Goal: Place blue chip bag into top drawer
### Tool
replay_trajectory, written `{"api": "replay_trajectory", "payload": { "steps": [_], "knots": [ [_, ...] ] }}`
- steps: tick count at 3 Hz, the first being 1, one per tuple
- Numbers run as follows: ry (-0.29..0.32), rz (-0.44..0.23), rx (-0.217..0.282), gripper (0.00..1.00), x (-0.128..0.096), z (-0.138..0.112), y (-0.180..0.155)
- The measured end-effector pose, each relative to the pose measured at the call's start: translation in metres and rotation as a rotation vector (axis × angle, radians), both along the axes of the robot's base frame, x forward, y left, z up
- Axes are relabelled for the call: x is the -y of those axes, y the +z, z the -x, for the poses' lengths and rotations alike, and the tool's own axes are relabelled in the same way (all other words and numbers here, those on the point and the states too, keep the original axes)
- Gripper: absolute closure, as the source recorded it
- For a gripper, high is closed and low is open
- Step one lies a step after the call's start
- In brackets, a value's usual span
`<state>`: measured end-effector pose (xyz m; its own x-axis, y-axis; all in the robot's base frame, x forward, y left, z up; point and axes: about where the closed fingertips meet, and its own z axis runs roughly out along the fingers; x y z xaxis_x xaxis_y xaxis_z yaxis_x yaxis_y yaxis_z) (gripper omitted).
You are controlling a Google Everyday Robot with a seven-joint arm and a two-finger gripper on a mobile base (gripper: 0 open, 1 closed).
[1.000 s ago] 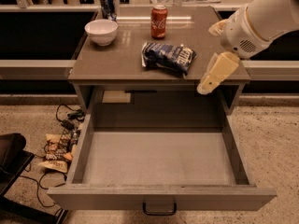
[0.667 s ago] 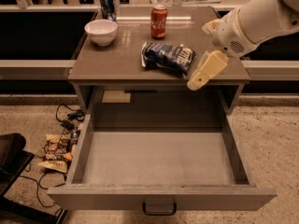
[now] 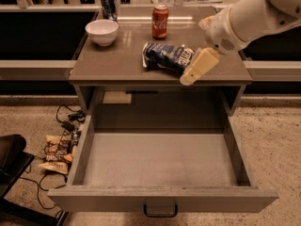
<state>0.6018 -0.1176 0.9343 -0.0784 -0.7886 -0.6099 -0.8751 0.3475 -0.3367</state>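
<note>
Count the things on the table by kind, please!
Cans: 2, a blue can and a red can
Bowl: 1
Chip bag: 1
Total: 4
The gripper hovers by the chip bag, over the table front edge.

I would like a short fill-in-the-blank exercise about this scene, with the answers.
The top drawer is ____, not shut. The blue chip bag lies on the tabletop, with the pincer at its ____ end in the picture. The bowl is ____ in colour.
Missing words: open; right; white.
</note>
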Motion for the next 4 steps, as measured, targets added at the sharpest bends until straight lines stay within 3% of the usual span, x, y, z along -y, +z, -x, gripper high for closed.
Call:
{"api": "replay_trajectory", "payload": {
  "steps": [2,3,4],
  "knots": [
    [-0.05,0.016,0.03,0.0,-0.051,-0.07,-0.027],
    [-0.074,0.021,0.027,0.0,-0.063,-0.089,-0.045],
    [-0.106,0.051,0.016,0.18,-0.069,-0.106,-0.067]
  ]
}}
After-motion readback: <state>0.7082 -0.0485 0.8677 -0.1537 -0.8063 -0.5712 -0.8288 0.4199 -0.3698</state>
